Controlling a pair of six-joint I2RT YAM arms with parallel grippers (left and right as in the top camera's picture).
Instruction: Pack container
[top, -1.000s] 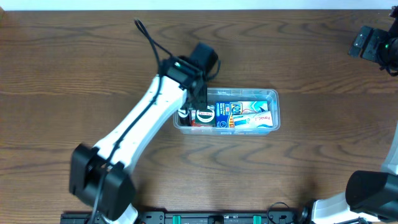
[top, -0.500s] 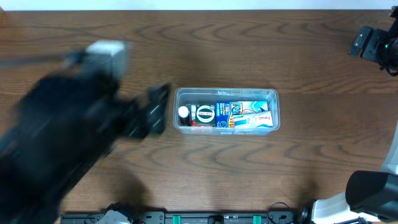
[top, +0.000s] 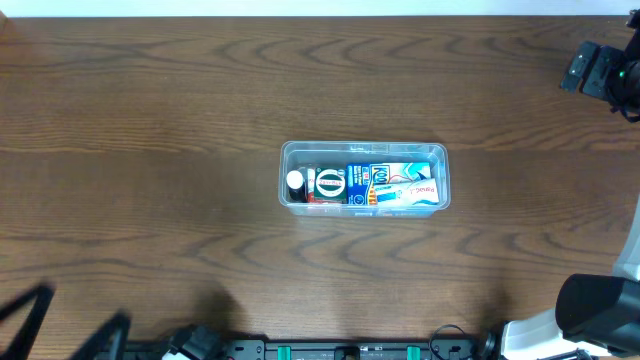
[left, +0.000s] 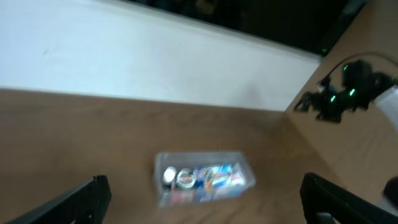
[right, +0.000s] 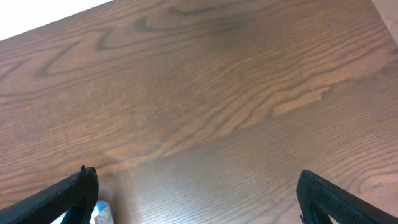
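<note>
The clear plastic container (top: 364, 178) stands mid-table, holding several packets: a round black-and-white one at its left end and blue-and-white ones to the right. It shows blurred in the left wrist view (left: 203, 177). My left gripper (left: 205, 202) is open and empty, pulled back well short of the container. In the overhead view its fingers are dark blurs at the bottom left corner (top: 65, 322). My right gripper (right: 202, 196) is open and empty over bare wood. Its arm is at the far right edge (top: 600, 70).
The white wall edge runs along the table's far side (left: 124, 68). A small blue-and-white bit (right: 101, 213) shows beside my right gripper's left finger. The right arm's base (top: 590, 310) sits at the bottom right.
My left arm has left the container's left end and swung back fast to the bottom left corner. The container and its packets have stayed put. The right arm has not moved.
</note>
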